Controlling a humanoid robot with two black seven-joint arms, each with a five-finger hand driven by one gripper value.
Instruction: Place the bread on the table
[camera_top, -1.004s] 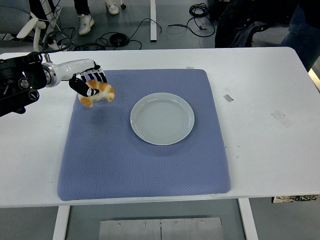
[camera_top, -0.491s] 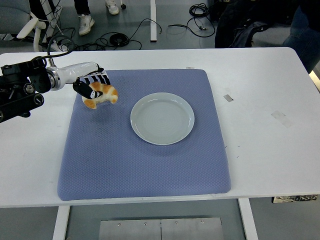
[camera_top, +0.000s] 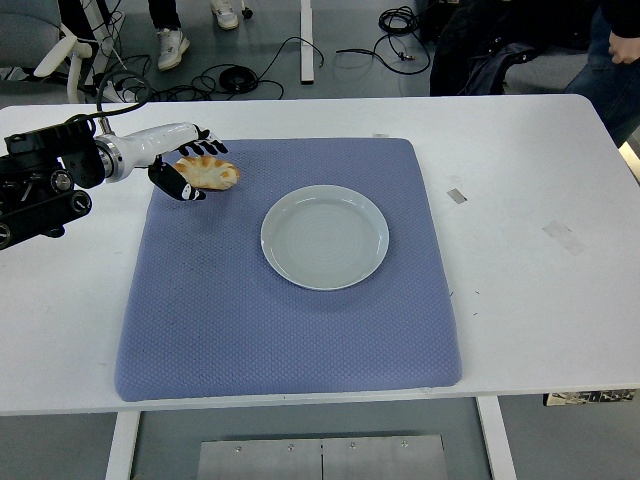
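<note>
Head view: left hand (camera_top: 188, 172) sits at the far-left corner of the blue mat (camera_top: 290, 330), arm coming in from the left edge across the white worktop (camera_top: 530, 260). The bread (camera_top: 209, 172), a golden croissant-shaped roll, lies on the mat's far-left corner, just beside the hand. Fingers (camera_top: 203, 148) look spread behind and left of the bread, thumb side dark and low at its near-left end; they look loosened, not clamped, though contact with the bread's left end cannot be ruled out at this size. The bread appears to rest on the mat, no shadow gap visible under it. A pale green plate (camera_top: 325, 237) sits mid-mat, well apart from the bread, nothing on it. Right hand not in view. Tape scraps on the worktop at right; cables and a person's shoes on the floor at the top.

Step judgement: release stage of the placing; bread looks set down, on the mat rather than bare worktop. Next move likely calls for opening the fingers fully and pulling the hand up and left, clear of the bread, without nudging or rolling it. Risk: a fingertip dragging the roll toward the mat's edge on withdrawal.
</note>
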